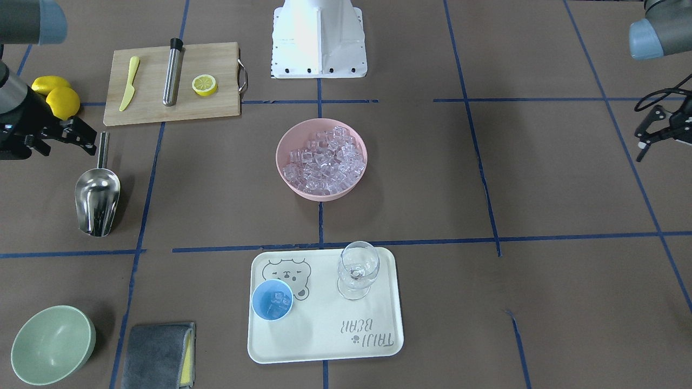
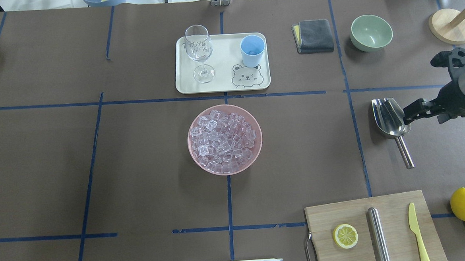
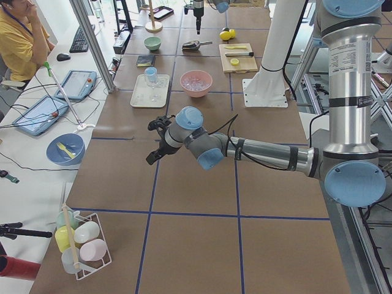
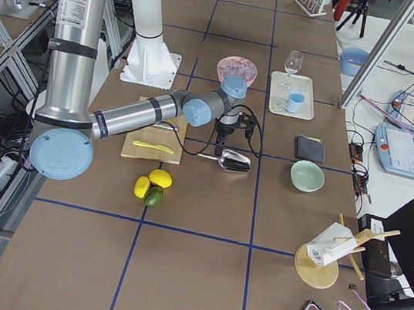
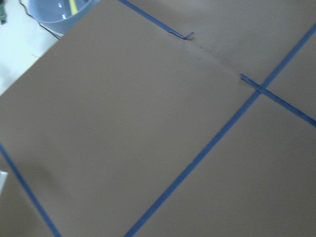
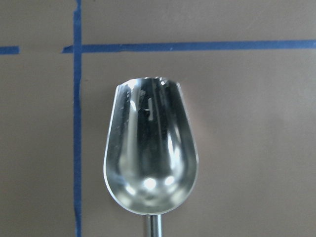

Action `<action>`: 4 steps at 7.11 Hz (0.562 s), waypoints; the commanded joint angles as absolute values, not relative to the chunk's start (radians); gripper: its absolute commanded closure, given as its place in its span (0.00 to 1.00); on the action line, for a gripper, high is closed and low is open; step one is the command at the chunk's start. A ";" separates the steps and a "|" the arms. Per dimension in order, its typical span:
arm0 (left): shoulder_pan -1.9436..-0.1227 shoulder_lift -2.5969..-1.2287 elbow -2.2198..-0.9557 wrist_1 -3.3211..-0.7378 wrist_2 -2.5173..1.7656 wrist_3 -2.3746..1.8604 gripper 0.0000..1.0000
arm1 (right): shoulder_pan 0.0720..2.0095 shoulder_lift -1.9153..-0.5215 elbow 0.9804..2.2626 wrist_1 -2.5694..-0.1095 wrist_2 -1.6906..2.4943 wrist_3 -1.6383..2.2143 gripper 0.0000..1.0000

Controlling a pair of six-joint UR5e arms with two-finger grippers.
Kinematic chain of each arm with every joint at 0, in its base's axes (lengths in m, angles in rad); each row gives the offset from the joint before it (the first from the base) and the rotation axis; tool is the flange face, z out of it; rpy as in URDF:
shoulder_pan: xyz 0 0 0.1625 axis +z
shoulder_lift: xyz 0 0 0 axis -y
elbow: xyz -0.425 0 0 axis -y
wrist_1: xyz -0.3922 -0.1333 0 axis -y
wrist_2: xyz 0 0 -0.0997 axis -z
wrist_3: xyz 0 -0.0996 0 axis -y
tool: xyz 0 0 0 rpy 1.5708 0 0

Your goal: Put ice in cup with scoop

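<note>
The steel scoop (image 1: pixel 97 200) lies empty on the table at my right side, its trough filling the right wrist view (image 6: pixel 150 158). My right gripper (image 1: pixel 89 141) hovers open just above the scoop's handle (image 2: pixel 404 153) without holding it. Ice (image 1: pixel 324 159) is heaped in a pink bowl (image 1: pixel 286 178) at the table's middle. The light-blue cup (image 1: pixel 272 300) stands on a cream tray (image 1: pixel 324 335) with a few cubes of ice inside. My left gripper (image 1: pixel 646 143) hangs open and empty far off at the other side, over bare table.
A wine glass (image 1: pixel 358 270) shares the tray with the cup. A cutting board (image 1: pixel 173 81) holds a lemon half, a yellow knife and a steel cylinder. Whole lemons (image 1: pixel 57 94), a green bowl (image 1: pixel 51 343) and a grey cloth (image 1: pixel 159 354) lie around. A person (image 3: pixel 21 33) sits beside the table.
</note>
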State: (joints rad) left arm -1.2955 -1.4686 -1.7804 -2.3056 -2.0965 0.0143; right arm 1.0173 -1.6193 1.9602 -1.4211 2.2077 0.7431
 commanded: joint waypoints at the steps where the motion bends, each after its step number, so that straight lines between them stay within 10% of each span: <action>1: -1.371 -1.489 -1.787 -2.108 -2.169 0.015 0.00 | 1.177 -1.611 1.915 -1.491 2.223 0.532 0.00; 4: -1.508 -1.543 -1.795 -1.714 -2.311 0.015 0.00 | 1.269 -1.575 1.830 -1.511 2.232 0.385 0.00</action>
